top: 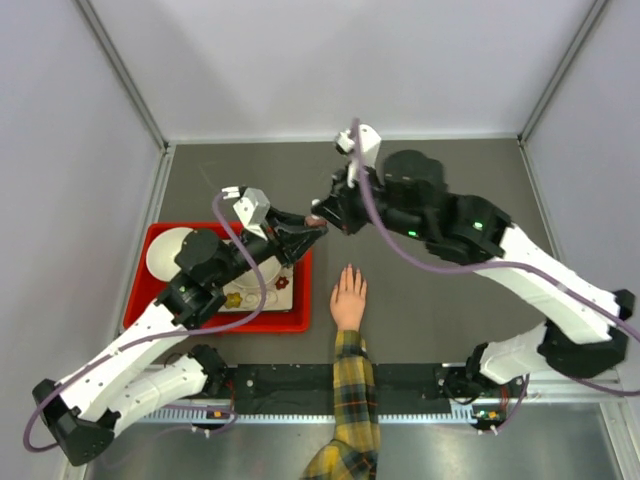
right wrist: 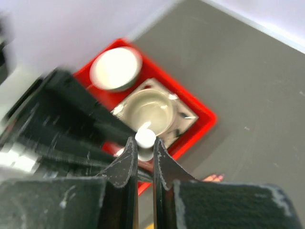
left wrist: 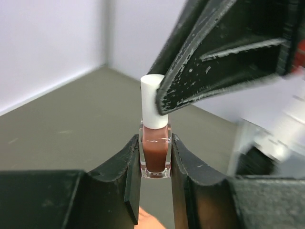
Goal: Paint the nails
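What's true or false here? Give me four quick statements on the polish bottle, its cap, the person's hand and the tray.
1. The left fingers clamp the polish bottle. True.
2. The right fingers are shut on the white cap. True.
3. The cap is off the bottle. False: it sits on the bottle's neck.
4. The hand lies inside the red tray. False: it lies flat on the grey table, right of the tray.
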Motion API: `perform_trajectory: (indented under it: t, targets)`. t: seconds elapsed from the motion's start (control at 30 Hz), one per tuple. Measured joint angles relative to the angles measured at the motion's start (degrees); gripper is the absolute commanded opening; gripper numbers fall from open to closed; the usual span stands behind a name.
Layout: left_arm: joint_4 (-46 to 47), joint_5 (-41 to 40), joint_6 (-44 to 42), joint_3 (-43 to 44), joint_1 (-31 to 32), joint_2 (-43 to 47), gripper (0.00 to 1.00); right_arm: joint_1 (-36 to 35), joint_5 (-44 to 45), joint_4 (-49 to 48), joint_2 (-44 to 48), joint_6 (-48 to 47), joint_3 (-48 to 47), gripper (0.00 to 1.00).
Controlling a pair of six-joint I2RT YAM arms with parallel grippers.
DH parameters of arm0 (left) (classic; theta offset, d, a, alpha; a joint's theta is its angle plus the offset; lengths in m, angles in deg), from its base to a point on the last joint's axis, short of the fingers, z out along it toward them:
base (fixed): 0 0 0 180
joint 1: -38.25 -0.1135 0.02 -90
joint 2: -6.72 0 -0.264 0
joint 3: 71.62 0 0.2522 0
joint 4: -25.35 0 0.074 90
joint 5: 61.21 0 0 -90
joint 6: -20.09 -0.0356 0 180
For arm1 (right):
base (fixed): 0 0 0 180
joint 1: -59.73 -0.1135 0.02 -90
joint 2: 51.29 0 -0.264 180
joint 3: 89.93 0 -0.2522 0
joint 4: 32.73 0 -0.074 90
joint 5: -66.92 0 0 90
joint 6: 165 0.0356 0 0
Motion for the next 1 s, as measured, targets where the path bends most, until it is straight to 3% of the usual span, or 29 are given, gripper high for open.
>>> perform_trajectory:
  t: [0.13, 0.3, 0.33, 0.37, 0.4, 0.43, 0.5, 0.67, 0.77, 1.0]
  targets:
    - [-2.9, 19.7, 1.6, 5.5, 0.0, 1.4, 0.00, 0.4, -18.8, -3.8, 10.8, -5.6, 7.1, 0.00]
    - [2.5, 36.0, 9.1, 9.7, 0.9, 0.8, 0.00, 0.1, -38.9, -8.8, 14.9, -9.0, 8.5, 0.00]
    - [3.4, 37.5, 10.5, 9.7, 0.9, 0.9, 0.00, 0.1, -41.3, -9.7, 14.5, -9.3, 8.5, 0.12]
    - [3.4, 38.5, 11.2, 9.7, 0.9, 0.9, 0.00, 0.2, -43.0, -10.4, 14.0, -9.4, 8.4, 0.30]
    - [3.2, 39.1, 11.5, 9.7, 0.8, 0.9, 0.00, 0.2, -43.7, -10.9, 13.4, -9.3, 8.3, 0.57]
    - [2.6, 39.0, 11.4, 9.7, 0.5, 1.2, 0.00, 0.2, -43.6, -11.0, 13.0, -8.7, 8.1, 0.62]
    - [2.1, 36.8, 10.3, 9.7, 0.5, 1.5, 0.00, 0.1, -41.0, -9.8, 11.5, -7.8, 6.7, 0.68]
    - [-1.9, 25.5, 5.0, 9.5, 0.0, 2.3, 0.00, -0.4, -19.5, -2.5, 5.7, 1.7, -0.5, 0.68]
    - [-4.2, 18.7, 1.9, 8.8, 0.0, 2.3, 0.00, -2.0, -7.7, 0.5, 5.4, 9.5, -0.8, 0.59]
    - [-6.3, 8.8, -3.8, 7.3, 0.3, 2.5, 0.00, -6.3, 10.3, 3.1, 1.2, 16.5, -5.0, 0.52]
